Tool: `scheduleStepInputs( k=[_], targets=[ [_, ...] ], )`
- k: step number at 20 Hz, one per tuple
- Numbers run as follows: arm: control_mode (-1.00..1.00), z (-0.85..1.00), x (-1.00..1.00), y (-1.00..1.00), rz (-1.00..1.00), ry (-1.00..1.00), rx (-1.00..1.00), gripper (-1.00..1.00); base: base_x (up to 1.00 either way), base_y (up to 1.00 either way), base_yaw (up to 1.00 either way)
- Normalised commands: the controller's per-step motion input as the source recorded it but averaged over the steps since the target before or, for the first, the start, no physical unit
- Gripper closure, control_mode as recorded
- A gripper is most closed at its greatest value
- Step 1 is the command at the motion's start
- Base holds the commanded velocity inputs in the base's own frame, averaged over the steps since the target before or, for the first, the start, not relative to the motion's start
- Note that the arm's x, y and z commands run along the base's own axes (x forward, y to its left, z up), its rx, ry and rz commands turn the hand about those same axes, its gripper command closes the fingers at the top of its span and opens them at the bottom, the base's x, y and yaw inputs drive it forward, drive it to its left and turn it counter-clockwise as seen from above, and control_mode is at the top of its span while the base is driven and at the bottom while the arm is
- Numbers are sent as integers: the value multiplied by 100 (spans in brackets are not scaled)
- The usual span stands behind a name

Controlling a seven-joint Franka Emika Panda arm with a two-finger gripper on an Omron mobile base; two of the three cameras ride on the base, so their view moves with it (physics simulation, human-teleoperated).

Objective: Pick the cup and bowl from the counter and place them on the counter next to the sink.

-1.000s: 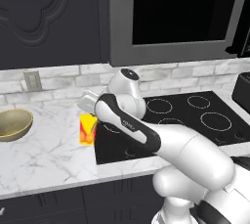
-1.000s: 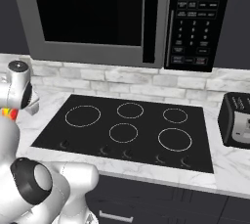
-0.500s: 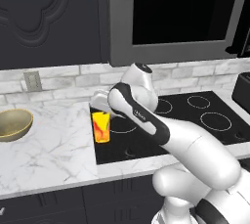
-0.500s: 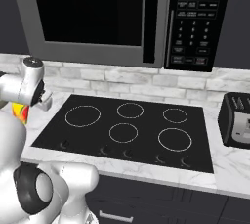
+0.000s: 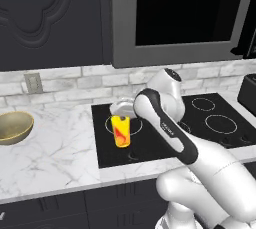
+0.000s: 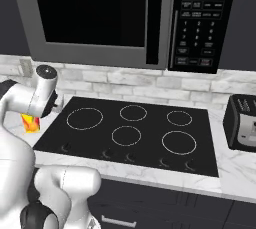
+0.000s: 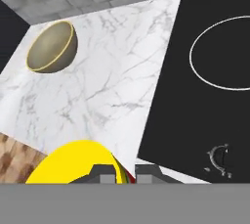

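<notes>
In the left base view the gripper (image 5: pixel 121 114) shows to the left of the arm's own wrist, with a dark finger tip at the visible top edge of the cup (image 5: pixel 120 131). The bowl (image 5: pixel 13 127) runs off the left edge of that view, and the toaster (image 5: pixel 248 93) is cut by the right edge. In the right base view the arm covers only the top of the cup, leaving most of its yellow-and-orange body in view beside the cooktop (image 6: pixel 130 133). The hand view shows the cup as a yellow arc, its lower part lost behind the finger tips and the bottom edge.
</notes>
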Motion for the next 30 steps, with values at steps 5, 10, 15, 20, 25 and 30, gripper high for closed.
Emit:
scheduleStepInputs(
  k=[5, 10, 15, 20, 25, 30],
  targets=[
    [-100, 0, -53, -59, 13, -26, 0, 100, 0, 0, 0],
    [-100, 12, -20, -55, 2, -7, 0, 100, 0, 0, 0],
    [-100, 39, 0, -38, -6, 0, 0, 100, 0, 0, 0],
    [-100, 41, 0, -36, -9, 0, 0, 100, 0, 0, 0],
    [-100, 18, 0, -39, -4, 8, 0, 100, 0, 0, 0],
    [-100, 0, 0, -35, -1, 5, -1, 100, 0, 0, 0]
  ],
)
